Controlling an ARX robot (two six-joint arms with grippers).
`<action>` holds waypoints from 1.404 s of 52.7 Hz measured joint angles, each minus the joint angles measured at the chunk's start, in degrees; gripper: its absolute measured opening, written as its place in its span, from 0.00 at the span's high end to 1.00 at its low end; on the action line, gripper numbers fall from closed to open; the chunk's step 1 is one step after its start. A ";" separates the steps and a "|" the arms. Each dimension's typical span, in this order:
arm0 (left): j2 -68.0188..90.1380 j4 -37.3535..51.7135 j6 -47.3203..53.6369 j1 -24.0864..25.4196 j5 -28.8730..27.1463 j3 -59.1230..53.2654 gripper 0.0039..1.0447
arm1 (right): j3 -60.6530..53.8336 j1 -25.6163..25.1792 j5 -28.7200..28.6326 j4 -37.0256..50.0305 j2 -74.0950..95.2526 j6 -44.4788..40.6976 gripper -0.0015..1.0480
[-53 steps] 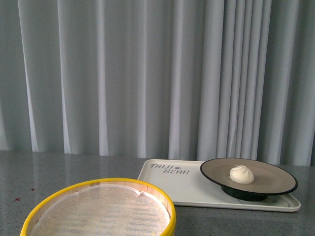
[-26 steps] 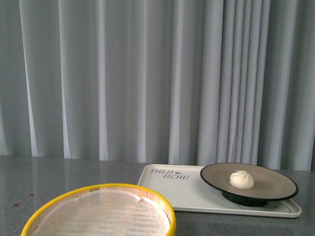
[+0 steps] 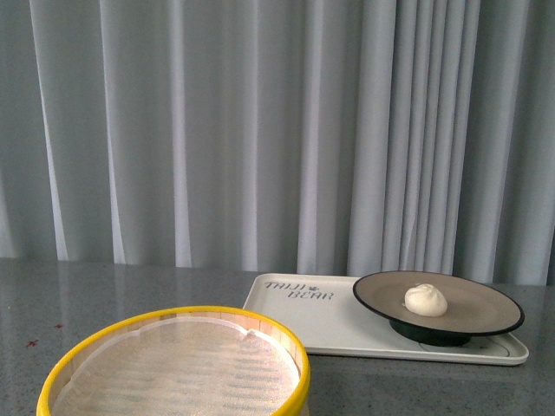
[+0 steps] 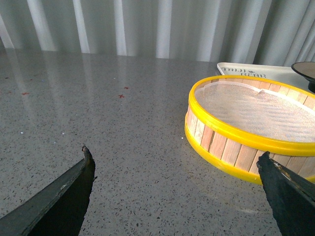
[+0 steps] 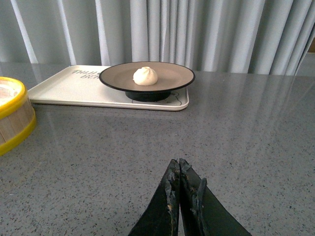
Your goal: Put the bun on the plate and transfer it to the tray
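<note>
Bun [image 3: 426, 300]: sat on the plate, slightly left of its middle in the front view.
Plate [image 3: 479, 305]: stood on the right end of the tray, upright.
Tray [image 3: 329, 327]: lay flat on the grey table [image 3: 130, 290], lettering on its left end.
Steamer [image 3: 176, 366]: yellow-rimmed, near the tray's left corner, apart from it; white liner inside.
Left gripper [image 4: 179, 189]: fingers spread wide, nothing between them, above bare table beside the steamer.
Right gripper [image 5: 180, 169]: fingers pressed together, holding nothing, well apart from the tray.
</note>
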 joint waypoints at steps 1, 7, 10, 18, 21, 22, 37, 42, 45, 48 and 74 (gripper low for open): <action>0.00 0.00 0.00 0.00 -0.02 0.00 0.06 | 0.00 0.00 0.00 0.00 0.00 -0.02 0.98; -0.02 0.00 0.00 0.00 0.00 0.00 0.06 | 0.00 0.00 0.00 0.00 0.00 -0.04 0.97; -0.02 0.00 0.00 0.00 0.00 0.00 0.06 | 0.00 0.00 0.00 0.00 0.00 -0.02 0.89; -0.02 0.00 0.00 0.00 0.00 0.00 0.06 | 0.00 0.00 0.00 0.00 0.00 -0.02 0.65; -0.02 0.00 0.00 0.00 0.00 0.00 0.06 | 0.00 0.00 0.00 0.00 0.00 -0.02 0.57; -0.02 0.00 0.00 0.00 0.00 0.00 0.06 | 0.00 0.00 0.00 0.00 0.00 -0.02 0.54; -0.02 0.00 0.00 0.00 0.00 0.00 0.06 | 0.00 0.00 0.00 0.00 0.00 -0.02 0.11; -0.02 0.00 0.00 0.00 0.00 0.00 0.06 | 0.00 0.00 0.00 0.00 0.00 0.02 0.08; -0.02 0.00 0.00 0.00 0.00 0.00 0.06 | 0.00 0.00 0.00 0.00 0.00 0.02 0.09; -0.02 0.00 0.00 0.00 0.00 0.00 0.06 | 0.00 0.00 0.00 0.00 0.00 0.02 0.08; -0.02 0.00 0.00 0.00 0.00 0.00 0.06 | 0.00 0.00 0.00 0.00 0.00 0.02 0.08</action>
